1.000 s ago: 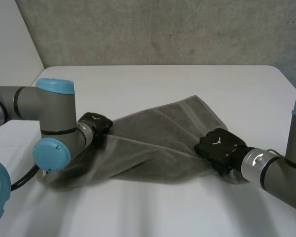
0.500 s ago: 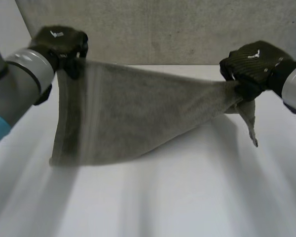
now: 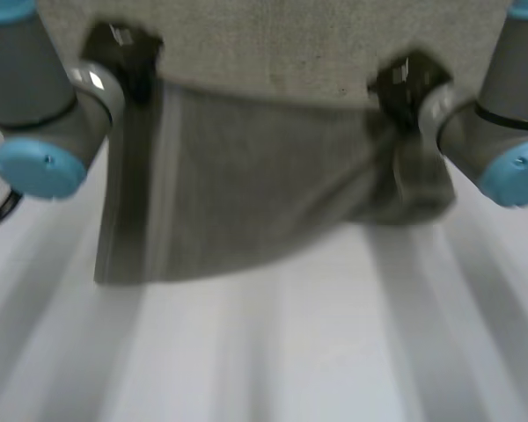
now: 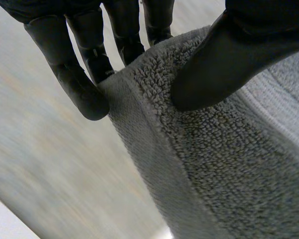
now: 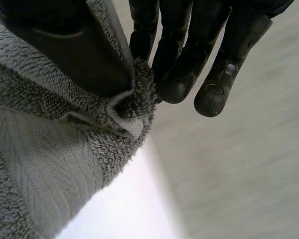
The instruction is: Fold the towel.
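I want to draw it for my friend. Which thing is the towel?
Look above the white table, between the two grey arms. The towel hangs there, pinched by the left hand and right hand. It is the grey fuzzy cloth, the one soft thing.

The towel (image 3: 246, 185) hangs spread between the two hands over the tabletop (image 3: 299, 352), with a wall (image 3: 290, 35) behind it. The left hand (image 3: 123, 54) holds the towel's top edge at its left end and the right hand (image 3: 403, 81) holds it at its right end, both at about the same height. Each hand has its thumb on one side of the edge and its fingers on the other. The towel reaches lower at the left and bunches below the right hand.
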Tool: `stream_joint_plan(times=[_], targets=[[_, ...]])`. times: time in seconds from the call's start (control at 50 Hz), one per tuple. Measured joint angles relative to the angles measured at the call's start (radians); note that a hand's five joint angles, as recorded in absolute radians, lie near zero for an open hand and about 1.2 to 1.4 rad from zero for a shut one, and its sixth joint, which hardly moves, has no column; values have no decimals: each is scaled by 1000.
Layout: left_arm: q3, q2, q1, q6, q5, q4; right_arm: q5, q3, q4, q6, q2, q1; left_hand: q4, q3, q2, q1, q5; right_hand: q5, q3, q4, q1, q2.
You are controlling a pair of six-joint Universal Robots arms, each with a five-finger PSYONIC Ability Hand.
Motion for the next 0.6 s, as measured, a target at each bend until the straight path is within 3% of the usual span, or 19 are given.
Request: stream_joint_plan(times=[0.08,0.14,0.24,0.38,0.6], targets=[[102,36,17,-115,-32,161,40,-1,-305,44,-88,55,0,0,0,0,0,0,0,0,0,10],[126,71,42,-195,-41,229,46,30,-382,63,-156,72,0,0,0,0,0,0,0,0,0,10],[126,92,73,-259,-24,212,27,64,-277,72,-184,84,0,0,0,0,0,0,4,0,0,10],[22,67,85,-265,20,75,-5,166,-7,58,-145,88,0,1,0,0,0,0,4,0,0,19],[-498,109,95,-239,102,118,-40,543,43,-24,-142,67,0,1,0,0,0,0,4,0,0,19]])
